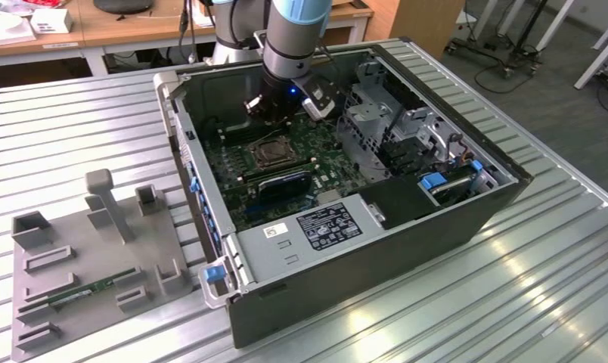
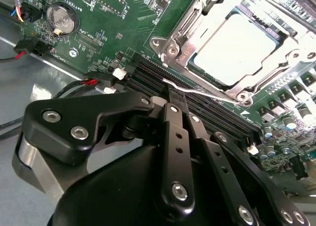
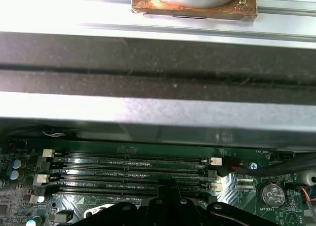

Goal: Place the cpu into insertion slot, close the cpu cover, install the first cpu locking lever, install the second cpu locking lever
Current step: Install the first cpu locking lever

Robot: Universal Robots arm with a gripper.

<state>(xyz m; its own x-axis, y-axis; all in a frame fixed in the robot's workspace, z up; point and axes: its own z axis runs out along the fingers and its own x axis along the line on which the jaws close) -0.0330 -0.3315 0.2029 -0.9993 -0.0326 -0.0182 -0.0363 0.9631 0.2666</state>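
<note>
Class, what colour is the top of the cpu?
The cpu has a pale silver top, clearest in the second wrist view.

— Where does the exterior view sit?
— High and well back, angled down into the open computer case (image 1: 385, 227) on the surface (image 1: 546, 302).
— And the wrist views?
— Both hug the motherboard (image 2: 123, 18) (opposite headings). The second faces the insertion slot (image 2: 170, 48), the first the case's wall. Both share the memory slots (image 3: 128, 163).
</note>
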